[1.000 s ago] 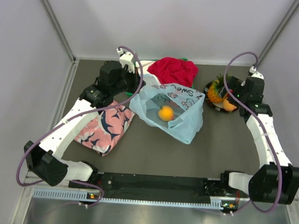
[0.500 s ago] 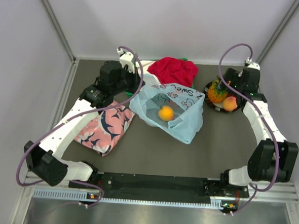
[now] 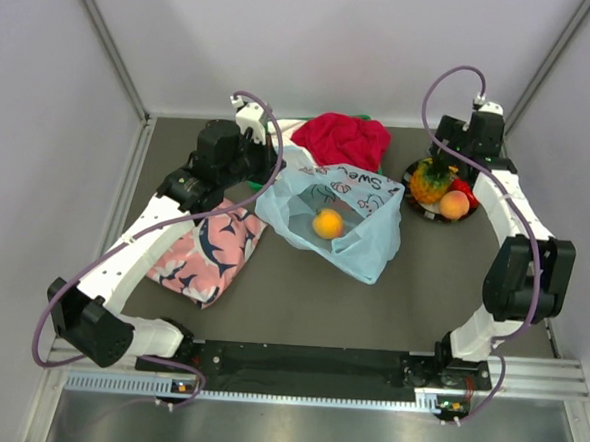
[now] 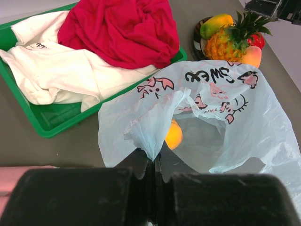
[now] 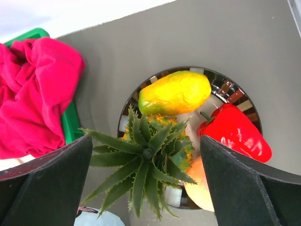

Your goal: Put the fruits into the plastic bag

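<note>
The right claw [image 5: 146,181] hangs wide open and empty, directly over the crown of the pineapple [image 5: 149,153]. The left claw [image 4: 154,188] is closed tightly on the rim of the plastic bag [image 4: 230,127].

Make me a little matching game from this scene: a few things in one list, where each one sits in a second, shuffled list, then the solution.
Things
1. pineapple
2. round orange fruit
3. red cloth
4. pink shark-print cloth

Places
A. inside the plastic bag
B. lying on the table, on the left arm's side of the bag
C. on the green tray
D. on the dark plate with other fruit

Pairs: 1-D, 2-A, 3-C, 4-B
</note>
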`<act>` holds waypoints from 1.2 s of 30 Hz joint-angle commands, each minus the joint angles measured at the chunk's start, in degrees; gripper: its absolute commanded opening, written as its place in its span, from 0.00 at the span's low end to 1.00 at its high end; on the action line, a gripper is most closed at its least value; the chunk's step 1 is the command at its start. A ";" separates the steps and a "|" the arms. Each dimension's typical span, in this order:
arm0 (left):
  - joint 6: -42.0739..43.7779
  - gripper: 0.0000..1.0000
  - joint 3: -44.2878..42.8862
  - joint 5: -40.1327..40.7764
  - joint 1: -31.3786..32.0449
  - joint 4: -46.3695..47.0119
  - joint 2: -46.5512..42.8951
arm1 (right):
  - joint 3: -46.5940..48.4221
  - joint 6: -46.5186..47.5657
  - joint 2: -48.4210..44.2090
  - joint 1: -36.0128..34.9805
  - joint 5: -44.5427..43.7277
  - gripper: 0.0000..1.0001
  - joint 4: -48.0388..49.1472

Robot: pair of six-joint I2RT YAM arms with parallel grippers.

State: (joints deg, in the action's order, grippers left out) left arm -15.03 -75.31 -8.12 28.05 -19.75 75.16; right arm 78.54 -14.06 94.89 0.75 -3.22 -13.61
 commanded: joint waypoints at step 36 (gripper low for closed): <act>0.52 0.00 -1.07 -0.32 -0.10 1.47 -0.54 | 2.93 1.67 2.67 -3.74 -2.84 0.43 -0.90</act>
State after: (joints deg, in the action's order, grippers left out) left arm -15.03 -75.31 -8.14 28.05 -19.99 75.53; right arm 78.87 -12.62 97.21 -2.24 -6.13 -13.91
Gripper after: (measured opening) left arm 0.016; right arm 0.468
